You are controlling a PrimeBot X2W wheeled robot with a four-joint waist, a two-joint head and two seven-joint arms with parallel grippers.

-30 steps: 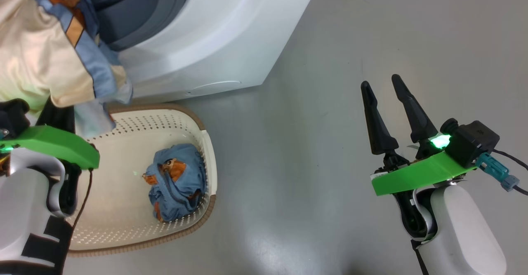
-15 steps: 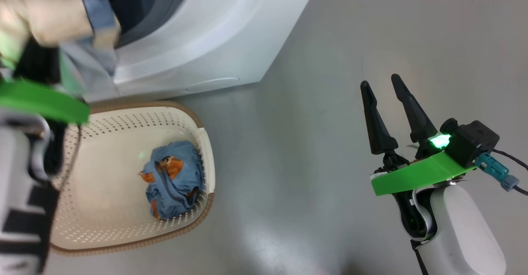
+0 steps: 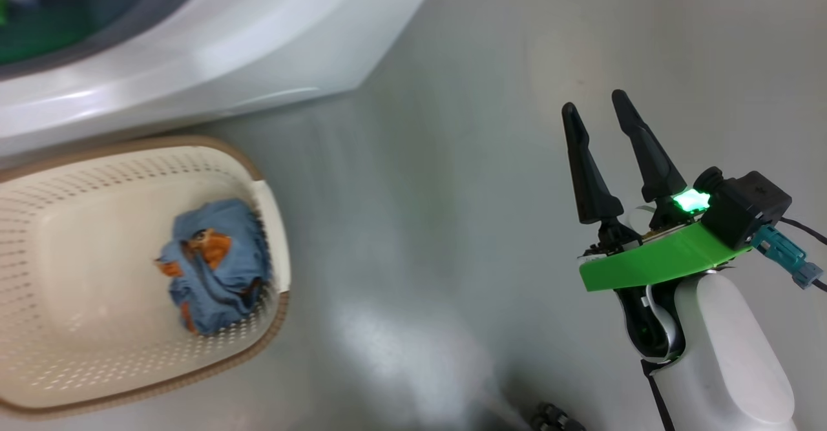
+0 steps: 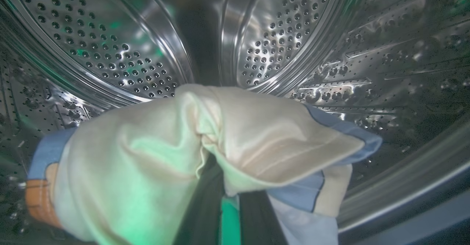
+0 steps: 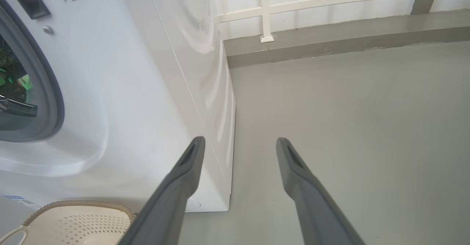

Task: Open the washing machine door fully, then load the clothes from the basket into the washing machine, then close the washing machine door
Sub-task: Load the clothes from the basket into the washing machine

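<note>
Since a second ago our left gripper has carried the cream-and-blue garment from above the basket into the drum of the washing machine, and our head camera has swung too. We keep the fingers pressed together on the cloth, which drapes over them above the drum's lower wall. Letting go here should, we judge, drop it inside. Back outside, the basket sits just beside the machine's front, the remaining blue clothes bunched at its right end. Our left arm is the nearer one to them. Our right gripper stands spread and empty, well apart over the floor.
</note>
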